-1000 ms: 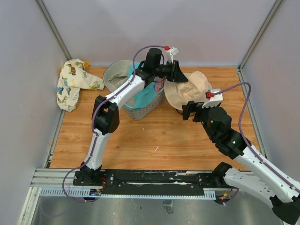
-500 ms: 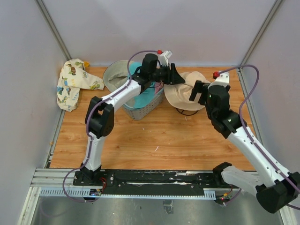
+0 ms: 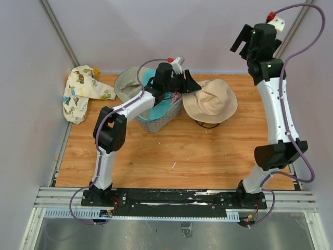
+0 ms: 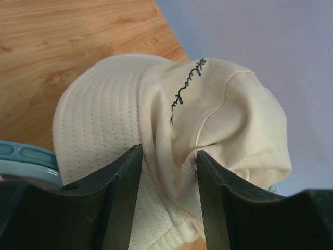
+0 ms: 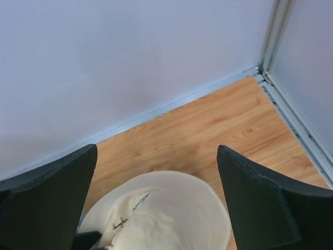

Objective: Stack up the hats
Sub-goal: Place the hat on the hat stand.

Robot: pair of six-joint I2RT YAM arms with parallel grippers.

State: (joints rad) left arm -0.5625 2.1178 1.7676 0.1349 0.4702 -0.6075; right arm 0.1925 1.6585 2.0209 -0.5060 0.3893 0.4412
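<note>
1. Near strip: the wooden table (image 3: 171,156) carries no hat in front of the arms. The right arm has been lifted away from here and now stands tall at the right side.
2. Mid table, right of centre: the beige hat (image 3: 210,101) is seen lying crown-up with its brim spread, where a second ago its edge was still pinched by the left gripper. This is judged to be a placement just made. Whether another hat lies under it cannot be told (only a dark cord loop shows at its near edge).
3. At the hat's left brim: the left gripper (image 3: 191,85) has been eased from a pinch to part-open. In the wrist view a fold of cloth is seen between the fingers (image 4: 122,203), apparently no longer clamped.
4. Just left: the mesh basket (image 3: 156,124), with the teal hat (image 3: 162,107) inside it and the left arm passing over it. This hat is judged the likely next pick.
5. Farther left: the grey hat (image 3: 126,83) is draped at the basket's far rim. The cartoon cloth (image 3: 80,92) lies well apart and is not part of the task.
6. Far and high: the right gripper (image 3: 240,40) is held wide open and empty, clear of the stack site.
</note>
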